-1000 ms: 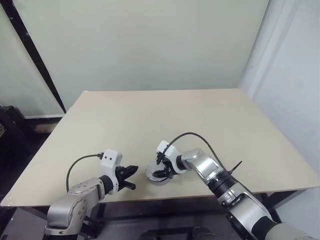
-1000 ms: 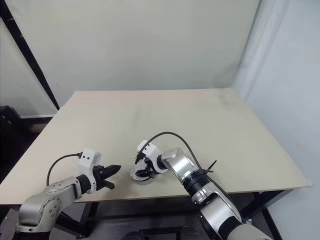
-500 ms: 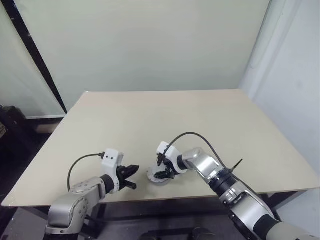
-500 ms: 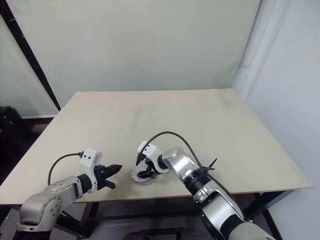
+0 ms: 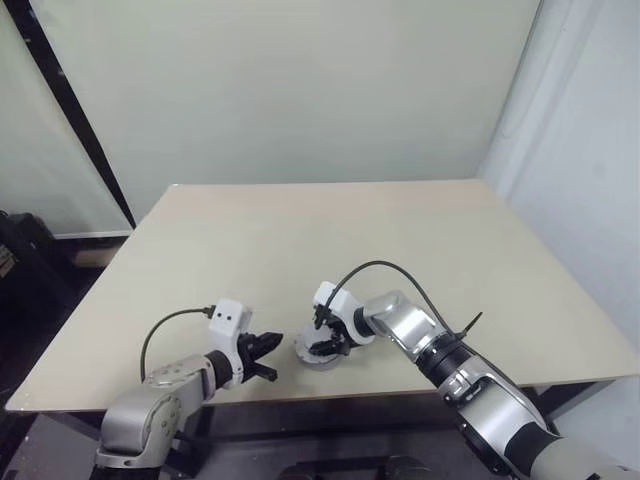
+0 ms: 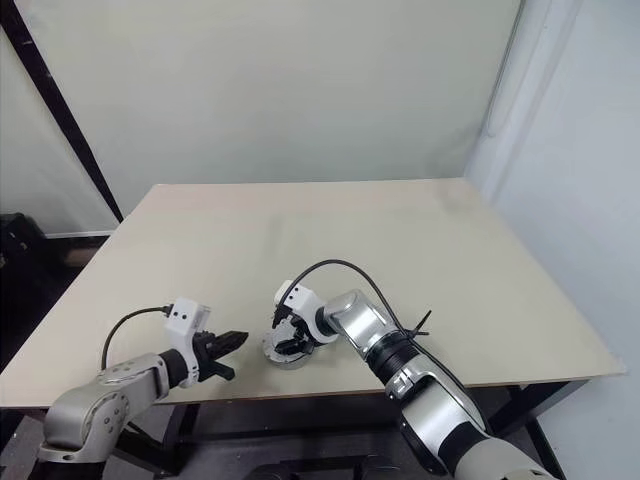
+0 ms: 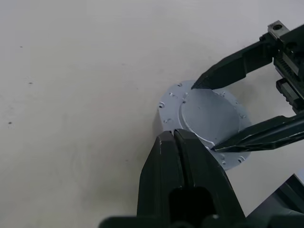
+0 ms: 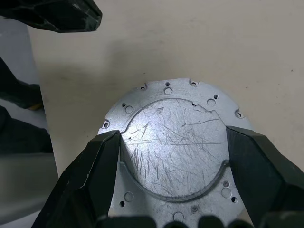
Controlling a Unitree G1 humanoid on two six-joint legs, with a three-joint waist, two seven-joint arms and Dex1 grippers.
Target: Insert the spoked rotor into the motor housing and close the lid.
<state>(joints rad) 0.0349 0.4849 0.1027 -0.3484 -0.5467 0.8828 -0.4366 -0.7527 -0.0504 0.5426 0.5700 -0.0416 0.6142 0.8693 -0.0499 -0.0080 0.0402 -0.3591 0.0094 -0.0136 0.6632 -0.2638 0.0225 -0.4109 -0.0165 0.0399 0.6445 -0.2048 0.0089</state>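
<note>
The right gripper (image 8: 173, 190) is straddling the lid (image 8: 173, 147) atop the housing (image 7: 206, 126) near the table's (image 5: 300, 230) front edge, jaws spread either side to seat it, while the left gripper (image 7: 183, 142) is waiting closed beside it.

silver round metal motor housing (image 8: 172, 149): its scratched flat top plate covers the inside, so I cannot see the windings or any rotor.
my right gripper (image 8: 173, 156): both black finger bases are cut off by the picture edge.
my left gripper (image 7: 184, 156): its closed black fingers hide the near rim of the housing.
</note>
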